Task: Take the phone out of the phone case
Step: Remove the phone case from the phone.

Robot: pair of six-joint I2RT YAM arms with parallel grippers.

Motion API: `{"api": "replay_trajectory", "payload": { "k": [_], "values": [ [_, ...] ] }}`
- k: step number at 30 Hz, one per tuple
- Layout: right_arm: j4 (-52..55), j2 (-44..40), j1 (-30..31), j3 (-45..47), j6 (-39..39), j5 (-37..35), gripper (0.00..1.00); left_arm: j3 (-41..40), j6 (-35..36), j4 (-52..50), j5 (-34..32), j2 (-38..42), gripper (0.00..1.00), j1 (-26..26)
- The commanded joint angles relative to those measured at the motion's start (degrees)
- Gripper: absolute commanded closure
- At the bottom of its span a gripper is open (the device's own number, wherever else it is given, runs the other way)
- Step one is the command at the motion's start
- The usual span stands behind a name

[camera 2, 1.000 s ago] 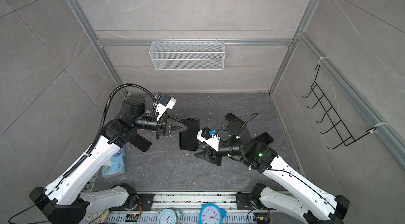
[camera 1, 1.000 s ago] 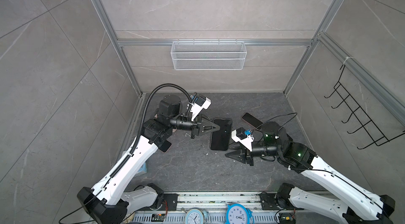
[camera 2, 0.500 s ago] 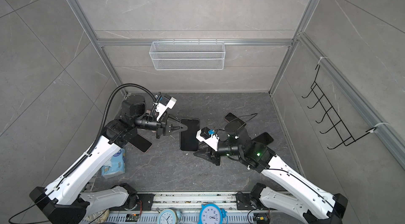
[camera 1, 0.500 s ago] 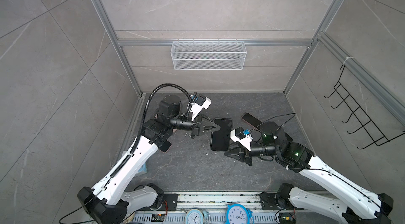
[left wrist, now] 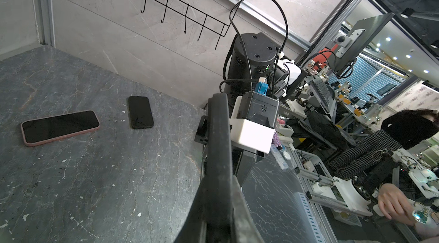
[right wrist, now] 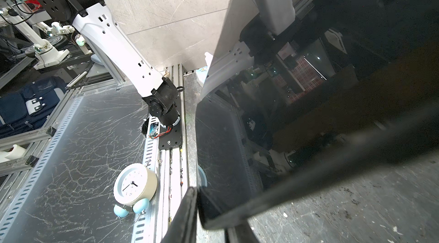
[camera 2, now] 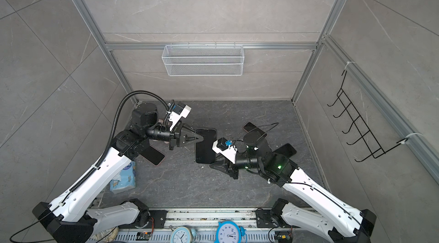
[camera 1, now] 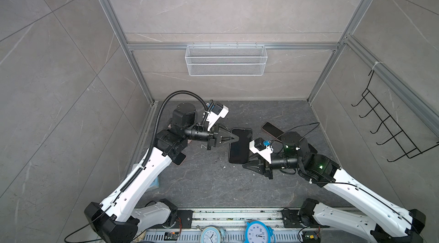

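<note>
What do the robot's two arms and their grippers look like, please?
The left arm and right arm have white shells and black joints. The left gripper and right gripper are black wedges with white camera mounts. A ribbed black hose follows the left arm; a thin cable loops over the right.

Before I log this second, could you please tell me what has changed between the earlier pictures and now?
The right gripper moved in towards the near end of the phone, and its fingers narrowed around it; a firm grip is not clear yet. The left gripper stayed shut on the phone's side edge, and the phone kept its place.
</note>
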State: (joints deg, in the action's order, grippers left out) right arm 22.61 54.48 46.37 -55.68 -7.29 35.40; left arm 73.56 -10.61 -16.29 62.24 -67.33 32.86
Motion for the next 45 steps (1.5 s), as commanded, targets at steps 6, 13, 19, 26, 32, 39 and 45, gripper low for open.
{"api": "replay_trajectory", "payload": {
  "k": [6,13,19,26,32,39,45],
  "values": [
    [-0.9,0.3,0.0,-0.1,-1.9,1.3,0.9,0.0,-1.6,5.1,2.1,0.4,1.0,0.2],
    [0.1,0.5,0.0,-0.6,-6.6,2.0,1.0,-0.2,-5.1,7.3,1.6,-0.6,1.0,0.2],
    [-2.7,-1.3,0.1,2.3,-19.0,5.3,1.0,0.2,-11.7,10.4,0.5,-3.9,1.0,0.6],
    [-1.8,0.8,0.1,-0.4,-26.6,1.9,1.0,0.9,-15.4,11.2,-0.5,-7.4,1.0,2.9],
    [-4.9,0.7,0.1,1.0,-27.9,-0.2,1.0,0.8,-18.2,12.8,-0.5,-8.5,1.0,3.3],
    [-14.1,-2.4,0.1,6.5,-24.9,-5.1,1.0,1.1,-21.0,12.5,-0.9,-9.5,1.0,4.1],
    [-18.8,-5.8,0.1,11.5,-15.2,-10.9,0.73,-0.2,-24.1,14.3,-4.5,-8.3,1.0,3.6]
  ]
}}
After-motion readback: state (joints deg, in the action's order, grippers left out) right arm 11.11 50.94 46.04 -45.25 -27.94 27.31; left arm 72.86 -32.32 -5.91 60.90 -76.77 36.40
